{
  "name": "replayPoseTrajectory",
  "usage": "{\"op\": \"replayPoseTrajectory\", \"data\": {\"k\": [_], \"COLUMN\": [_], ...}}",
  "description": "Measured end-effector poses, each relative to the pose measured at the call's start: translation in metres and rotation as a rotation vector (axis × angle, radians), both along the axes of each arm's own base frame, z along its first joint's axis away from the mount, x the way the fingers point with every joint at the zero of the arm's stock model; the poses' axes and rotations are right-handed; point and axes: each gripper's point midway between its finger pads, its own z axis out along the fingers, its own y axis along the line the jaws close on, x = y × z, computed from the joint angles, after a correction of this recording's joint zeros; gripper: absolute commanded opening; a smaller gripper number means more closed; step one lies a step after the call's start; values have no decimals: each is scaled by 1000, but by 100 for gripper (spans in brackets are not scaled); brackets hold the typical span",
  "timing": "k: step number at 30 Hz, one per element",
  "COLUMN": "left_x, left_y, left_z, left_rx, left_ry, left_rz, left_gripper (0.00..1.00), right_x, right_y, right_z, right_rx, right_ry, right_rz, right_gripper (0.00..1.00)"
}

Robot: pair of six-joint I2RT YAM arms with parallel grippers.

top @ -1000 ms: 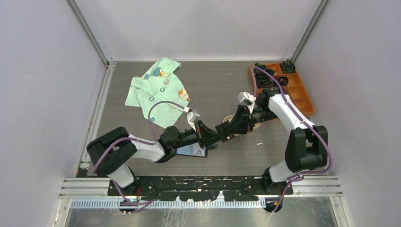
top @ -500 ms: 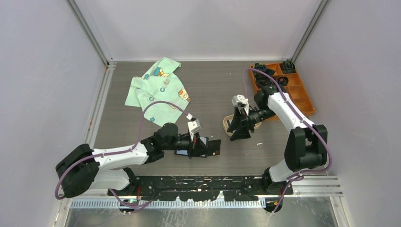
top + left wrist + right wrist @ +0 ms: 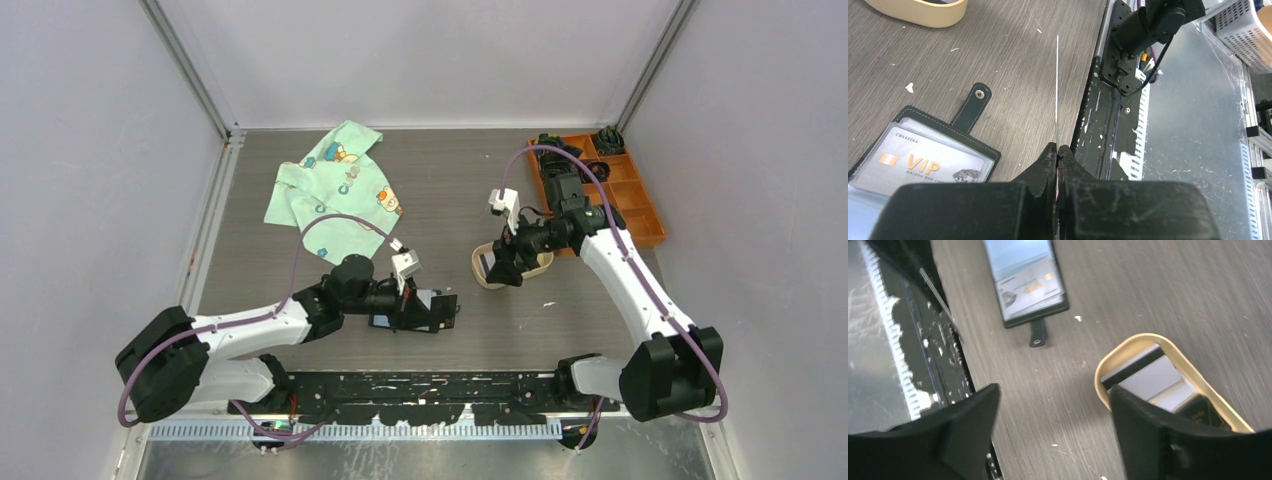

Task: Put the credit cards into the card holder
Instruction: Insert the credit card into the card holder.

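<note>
Left fingers (image 3: 1045, 167): clenched on the thin card, tips pressed together on its lower edge.
Thin card (image 3: 1057, 90): stands edge-on to the left wrist camera, a pale line rising straight out from between the left fingers.
Card holder (image 3: 955, 132): black, lying open and flat on the table, just beside the left fingers and to their left in the wrist view.
Snap tab (image 3: 973, 102): lies flat, stretched out from the holder's edge, with its stud showing.
VIP card (image 3: 923, 162): silver-grey, face-up in the open holder, lower than the left fingers.
Right fingers (image 3: 955, 432): spread wide with nothing between them, well apart from the holder.
Tray cards (image 3: 1153, 377): a white one with a black stripe lies on top, and one right finger partly covers them.
Beige oval tray (image 3: 1115, 357): sits under the right fingers, with its near rim showing in the gap between them.
Table (image 3: 450, 180): grey wood-grain, with both sets of fingers low over its middle.
Child's shirt (image 3: 335, 190): mint green with cartoon prints, crumpled, beyond the left fingers towards the far left.
Orange compartment bin (image 3: 630, 200): beyond the right fingers at the far right, with black items in its far cells.
</note>
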Motion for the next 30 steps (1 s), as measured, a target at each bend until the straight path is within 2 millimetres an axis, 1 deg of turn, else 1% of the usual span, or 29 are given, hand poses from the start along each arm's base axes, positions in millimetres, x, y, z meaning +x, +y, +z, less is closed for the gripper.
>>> {"op": "replayPoseTrajectory", "data": {"k": [2, 4, 6, 8, 10, 12, 14, 16, 18, 20, 25, 28, 30], "left_x": [2, 3, 4, 5, 6, 6, 8, 10, 10, 10, 5, 3, 2], "left_y": [1, 2, 2, 3, 3, 4, 5, 7, 8, 8, 7, 5, 3], "left_z": [1, 0, 1, 1, 2, 2, 2, 3, 3, 4, 5, 6, 7], "left_rx": [-3, -3, -4, -6, -8, -9, -12, -15, -17, -20, -32, -41, -49], "left_ry": [12, 17, 19, 20, 21, 23, 26, 28, 31, 33, 41, 52, 57], "left_rz": [9, 16, 19, 21, 22, 20, 19, 20, 17, 12, -19, -34, -41], "left_gripper": [0, 0, 0, 0, 0, 0, 0, 0, 0, 0, 0, 0, 0], "right_x": [10, 20, 25, 26, 23, 17, 4, -13, -28, -41, -57, -63, -65], "right_y": [-3, 0, 4, 9, 15, 21, 29, 41, 52, 60, 73, 77, 79], "right_z": [5, 12, 15, 15, 12, 9, 10, 13, 13, 12, -1, -9, -10], "right_rx": [-11, 11, 41, 74, 106, 133, 152, 174, 191, 198, 186, 183, 187], "right_ry": [-25, -33, -7, 36, 91, 131, 143, 148, 152, 161, 192, 205, 207], "right_rz": [-73, -128, -162, -170, -148, -109, -41, 49, 130, 189, 268, 290, 299], "right_gripper": [99, 100, 100, 100, 96, 93, 82, 75, 72, 68, 62, 55, 46]}}
